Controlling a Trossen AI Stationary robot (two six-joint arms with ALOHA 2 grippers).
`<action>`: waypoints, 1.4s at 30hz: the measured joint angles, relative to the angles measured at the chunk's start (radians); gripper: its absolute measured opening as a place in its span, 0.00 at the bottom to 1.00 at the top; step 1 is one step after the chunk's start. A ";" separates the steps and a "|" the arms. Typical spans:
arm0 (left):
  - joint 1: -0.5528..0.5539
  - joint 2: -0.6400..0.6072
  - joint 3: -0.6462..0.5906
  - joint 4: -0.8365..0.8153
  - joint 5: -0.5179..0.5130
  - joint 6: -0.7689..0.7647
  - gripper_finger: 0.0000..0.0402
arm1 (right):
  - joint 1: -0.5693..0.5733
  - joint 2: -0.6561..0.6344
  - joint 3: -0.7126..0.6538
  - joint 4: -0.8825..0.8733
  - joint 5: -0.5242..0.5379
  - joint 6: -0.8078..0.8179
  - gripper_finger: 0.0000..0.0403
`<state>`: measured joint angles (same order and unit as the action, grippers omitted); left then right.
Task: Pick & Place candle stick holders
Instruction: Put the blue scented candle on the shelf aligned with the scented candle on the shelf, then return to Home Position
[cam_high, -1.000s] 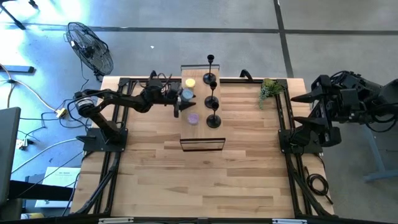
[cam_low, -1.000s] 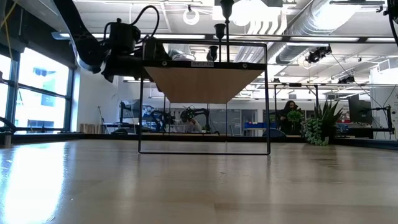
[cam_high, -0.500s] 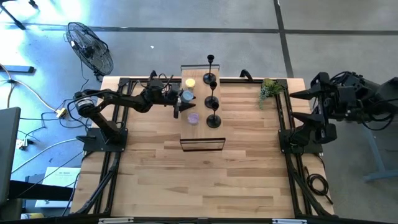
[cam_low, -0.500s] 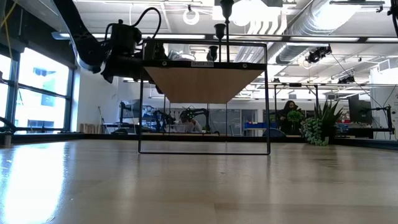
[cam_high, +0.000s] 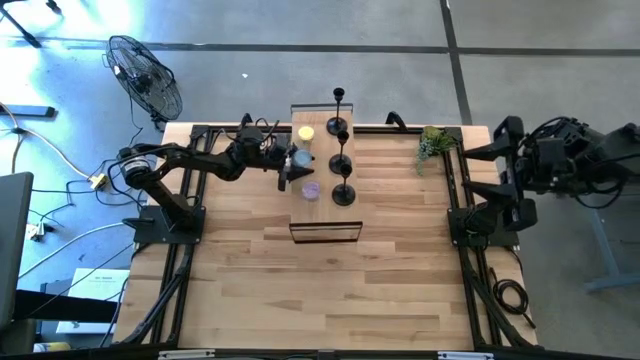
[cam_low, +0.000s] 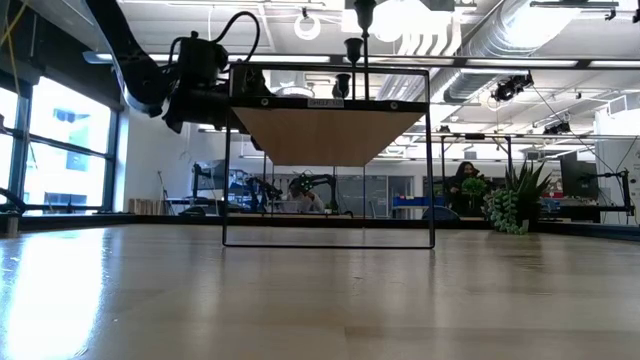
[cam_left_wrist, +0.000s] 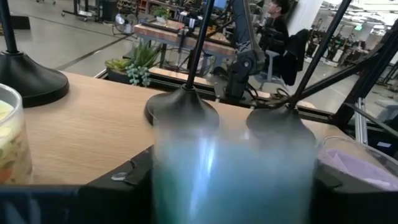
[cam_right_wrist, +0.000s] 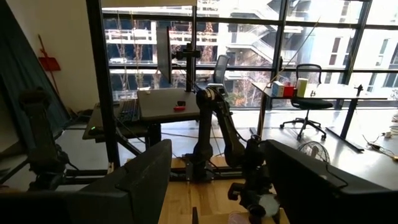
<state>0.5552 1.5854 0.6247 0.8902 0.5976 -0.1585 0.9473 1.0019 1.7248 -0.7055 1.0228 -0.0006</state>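
Observation:
Three black candle stick holders (cam_high: 338, 128) (cam_high: 341, 160) (cam_high: 343, 194) stand in a row on their disc bases on the raised wooden shelf (cam_high: 322, 150). In the left wrist view their bases (cam_left_wrist: 180, 106) (cam_left_wrist: 277, 121) (cam_left_wrist: 28, 78) stand beyond a blue glass jar (cam_left_wrist: 230, 168). My left gripper (cam_high: 293, 160) reaches level over the shelf's left side, opening around that jar (cam_high: 300, 157). My right gripper (cam_right_wrist: 214, 186) is open with nothing between its fingers. It is held high off the table's right edge (cam_high: 490, 150). My left gripper has the blue glass jar's round wall (cam_left_wrist: 168, 174) between its two fingers, and the jar fills the gap from one finger to the other. The fingers come level from the table's left. The jar stands upright over the shelf; its bottom is hidden.
A yellow candle jar (cam_high: 306, 132) and a purple one (cam_high: 311, 190) stand on the shelf on either side of the blue jar. The shelf's black wire frame (cam_high: 325, 233) reaches toward the near edge. A green plant sprig (cam_high: 434, 143) lies at the far right.
My right arm has swung a little toward the table's far edge, staying high off the right side.

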 joint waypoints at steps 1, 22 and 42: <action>0.000 0.000 0.000 0.000 0.000 0.000 0.58 | -0.004 0.000 0.000 0.000 -0.008 0.000 0.63; 0.000 0.003 -0.003 0.098 0.007 -0.031 0.58 | -0.058 0.000 0.000 0.000 -0.076 0.001 0.63; 0.001 0.002 -0.002 0.623 -0.106 -0.216 0.58 | -0.058 0.000 0.000 -0.017 -0.125 0.001 0.63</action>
<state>0.5564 1.5875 0.6228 1.5128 0.4914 -0.3747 0.8894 1.0019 1.7248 -0.7221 0.8983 0.0002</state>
